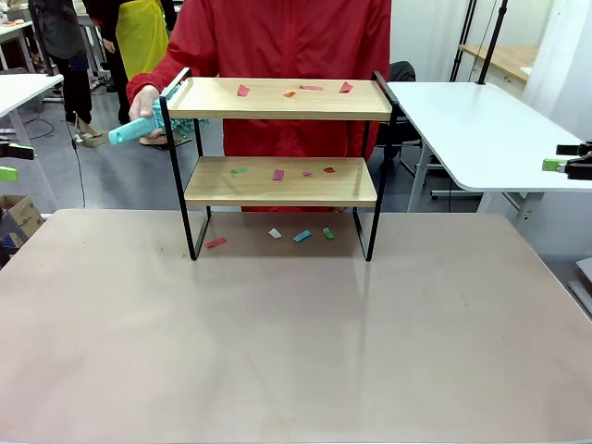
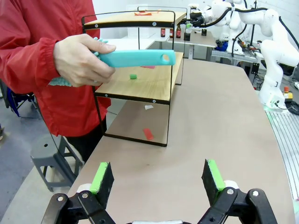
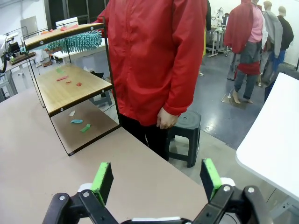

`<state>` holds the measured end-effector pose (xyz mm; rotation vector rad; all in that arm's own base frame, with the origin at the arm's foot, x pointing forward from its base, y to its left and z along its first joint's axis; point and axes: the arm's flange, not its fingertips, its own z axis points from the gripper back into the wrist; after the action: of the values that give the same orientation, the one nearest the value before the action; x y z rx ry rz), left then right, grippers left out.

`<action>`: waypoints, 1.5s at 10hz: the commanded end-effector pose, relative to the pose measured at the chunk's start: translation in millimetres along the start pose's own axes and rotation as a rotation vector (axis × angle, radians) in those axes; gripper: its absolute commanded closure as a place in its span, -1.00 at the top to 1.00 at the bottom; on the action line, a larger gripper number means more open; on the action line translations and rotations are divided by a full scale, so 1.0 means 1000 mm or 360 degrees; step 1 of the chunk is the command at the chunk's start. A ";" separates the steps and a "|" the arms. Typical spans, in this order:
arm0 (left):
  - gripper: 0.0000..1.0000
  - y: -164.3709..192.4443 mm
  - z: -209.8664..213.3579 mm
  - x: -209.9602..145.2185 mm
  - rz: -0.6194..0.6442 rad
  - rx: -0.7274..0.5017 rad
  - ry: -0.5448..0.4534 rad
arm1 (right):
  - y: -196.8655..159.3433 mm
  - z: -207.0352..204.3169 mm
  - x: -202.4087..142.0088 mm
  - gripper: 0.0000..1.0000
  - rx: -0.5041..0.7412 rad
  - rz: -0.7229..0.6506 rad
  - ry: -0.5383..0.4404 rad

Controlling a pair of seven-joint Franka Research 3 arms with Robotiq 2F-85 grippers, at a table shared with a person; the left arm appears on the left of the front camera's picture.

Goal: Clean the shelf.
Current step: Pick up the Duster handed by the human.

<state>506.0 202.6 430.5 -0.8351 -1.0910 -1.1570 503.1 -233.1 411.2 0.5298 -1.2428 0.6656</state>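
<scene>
The small two-tier shelf of light wooden boards in a thin black metal frame (image 1: 213, 97) stands at the far side of the pinkish-beige surface (image 1: 296, 351), just in front of a person in a red jacket. Its open front faces the robot, so both boards can be reached from this side. Small coloured paper scraps lie on the top board (image 1: 243, 91), on the lower board (image 1: 277, 174) and on the surface between the legs (image 1: 302, 236); they look like the stand-in dirt to be swept off. The person's hand (image 2: 81, 60) holds a turquoise plastic duster (image 2: 140, 58) beside the shelf's end at top-board height. The grip is close to the bristly head (image 3: 77, 43), which leaves the long handle free and level. That reads as an offer of the tool, since the bare handle is the part a robot could take. The left hand (image 2: 157, 177) is raised well above the surface, looking towards the duster with its green pads wide apart and nothing between them, so it seems ready to receive. The right hand (image 3: 156, 178) is likewise spread and empty far out beyond the shelf's other end, well apart from the duster.
</scene>
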 end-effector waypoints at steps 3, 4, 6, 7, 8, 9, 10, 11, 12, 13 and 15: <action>1.00 0.000 0.000 0.000 -0.0001 -0.0004 0.0003 | 0.003 -0.005 0.005 1.00 -0.0025 -0.0031 0.0008; 1.00 0.000 0.000 0.000 -0.0001 -0.0004 0.0003 | 0.003 -0.005 0.005 1.00 -0.0025 -0.0031 0.0008; 1.00 0.000 0.000 0.000 -0.0001 -0.0004 0.0003 | 0.003 -0.005 0.005 1.00 -0.0025 -0.0031 0.0008; 1.00 0.000 0.000 0.000 -0.0001 -0.0004 0.0003 | 0.003 -0.005 0.005 1.00 -0.0025 -0.0031 0.0008; 1.00 0.000 0.000 0.000 -0.0001 -0.0004 0.0003 | 0.003 -0.005 0.005 1.00 -0.0025 -0.0031 0.0008; 1.00 0.000 0.000 0.000 -0.0001 -0.0004 0.0003 | 0.003 -0.005 0.005 1.00 -0.0025 -0.0031 0.0008; 1.00 0.000 0.000 0.000 -0.0001 -0.0004 0.0003 | 0.003 -0.005 0.005 1.00 -0.0025 -0.0031 0.0008; 1.00 0.000 0.000 0.000 0.0000 0.0000 0.0000 | 0.003 -0.005 0.005 1.00 -0.0025 -0.0031 0.0008; 1.00 0.000 0.008 0.025 0.0052 0.0049 -0.0043 | 0.003 -0.005 0.005 1.00 -0.0025 -0.0031 0.0008; 1.00 -0.005 0.017 0.058 0.0067 0.0081 0.0048 | 0.003 -0.005 0.005 1.00 -0.0025 -0.0031 0.0008; 1.00 -0.016 0.023 0.119 0.0131 0.0120 0.0261 | 0.003 -0.005 0.005 1.00 -0.0025 -0.0031 0.0008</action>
<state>495.1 200.9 524.7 -0.7546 -1.0375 -1.0919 503.1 -232.5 410.6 0.5325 -1.2464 0.6616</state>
